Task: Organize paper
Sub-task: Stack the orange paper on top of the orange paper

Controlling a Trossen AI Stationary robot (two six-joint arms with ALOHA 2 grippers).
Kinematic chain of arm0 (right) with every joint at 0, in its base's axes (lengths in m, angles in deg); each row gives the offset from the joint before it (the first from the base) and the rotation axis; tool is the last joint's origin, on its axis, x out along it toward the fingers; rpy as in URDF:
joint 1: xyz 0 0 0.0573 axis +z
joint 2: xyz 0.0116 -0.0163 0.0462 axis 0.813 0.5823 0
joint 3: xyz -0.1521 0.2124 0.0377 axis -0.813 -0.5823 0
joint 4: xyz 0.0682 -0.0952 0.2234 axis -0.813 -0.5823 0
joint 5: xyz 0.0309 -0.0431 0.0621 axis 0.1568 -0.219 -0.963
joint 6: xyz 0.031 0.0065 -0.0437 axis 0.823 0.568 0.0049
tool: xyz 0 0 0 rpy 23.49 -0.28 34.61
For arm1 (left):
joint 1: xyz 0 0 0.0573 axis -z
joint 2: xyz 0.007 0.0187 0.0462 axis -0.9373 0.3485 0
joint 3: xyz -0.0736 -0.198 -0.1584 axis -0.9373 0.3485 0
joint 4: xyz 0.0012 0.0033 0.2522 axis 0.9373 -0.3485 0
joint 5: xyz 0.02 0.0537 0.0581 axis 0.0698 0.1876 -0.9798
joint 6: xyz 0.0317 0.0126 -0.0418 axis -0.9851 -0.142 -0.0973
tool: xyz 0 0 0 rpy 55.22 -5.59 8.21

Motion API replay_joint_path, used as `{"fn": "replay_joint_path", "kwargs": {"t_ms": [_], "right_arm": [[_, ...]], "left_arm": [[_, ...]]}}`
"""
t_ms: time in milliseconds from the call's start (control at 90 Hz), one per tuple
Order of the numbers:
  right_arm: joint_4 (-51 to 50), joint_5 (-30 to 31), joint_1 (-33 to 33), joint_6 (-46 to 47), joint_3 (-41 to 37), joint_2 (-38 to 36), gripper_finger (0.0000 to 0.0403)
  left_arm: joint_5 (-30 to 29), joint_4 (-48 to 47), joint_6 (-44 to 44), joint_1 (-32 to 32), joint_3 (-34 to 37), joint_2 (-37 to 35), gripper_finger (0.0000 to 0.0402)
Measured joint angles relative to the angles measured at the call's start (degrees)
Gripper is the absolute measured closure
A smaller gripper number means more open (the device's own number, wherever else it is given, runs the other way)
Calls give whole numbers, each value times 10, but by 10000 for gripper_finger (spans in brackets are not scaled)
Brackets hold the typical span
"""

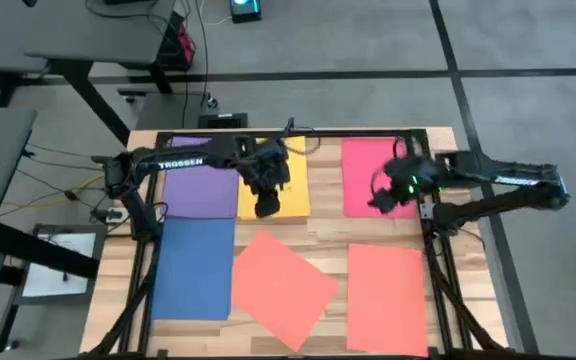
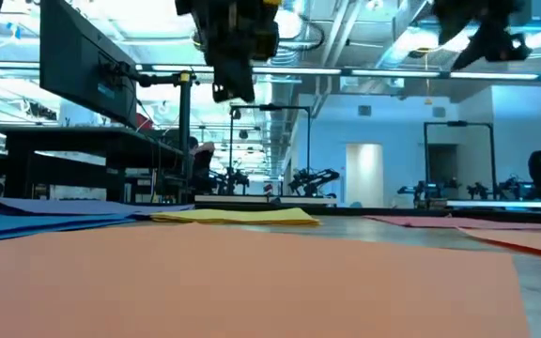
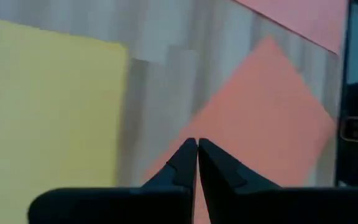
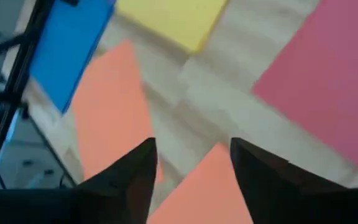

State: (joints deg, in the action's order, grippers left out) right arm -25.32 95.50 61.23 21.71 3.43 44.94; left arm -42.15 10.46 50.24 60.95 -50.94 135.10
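The paper lay in plain colours — purple sheet [image 1: 202, 185], yellow sheet [image 1: 296, 186], blue sheet [image 1: 194, 268], red-pink sheet [image 1: 365, 170], apparently two orange-coral sheets [image 1: 284, 283] — on pale wood tabletop [image 1: 323, 240].

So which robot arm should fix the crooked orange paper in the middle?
Probably the left. The left gripper, shut, hovers over the yellow sheet just beside the tilted orange sheet; the open right gripper sits over the red-pink sheet, farther off.

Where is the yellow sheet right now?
In the high view the yellow sheet lies flat near the table's far middle, between the purple sheet and the red-pink sheet, with the left gripper above its near edge.
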Motion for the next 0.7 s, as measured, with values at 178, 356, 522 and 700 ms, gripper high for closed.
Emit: {"fn": "replay_joint_path", "kwargs": {"t_ms": [178, 356, 522, 700], "right_arm": [[7, 173, 209, 98, 0, 51, 194], [33, 200, 301, 112, 0, 149, 197], [111, 173, 309, 58, 0, 245, 197], [219, 50, 249, -60, 0, 339, 197]], "left_arm": [[-116, 18, 102, 120, 0, -5, 402], [-179, 55, 292, 212, 0, 4, 402], [-261, 36, 591, 283, 1, 32, 402], [-313, 42, 709, 374, 0, 78, 402]]}}
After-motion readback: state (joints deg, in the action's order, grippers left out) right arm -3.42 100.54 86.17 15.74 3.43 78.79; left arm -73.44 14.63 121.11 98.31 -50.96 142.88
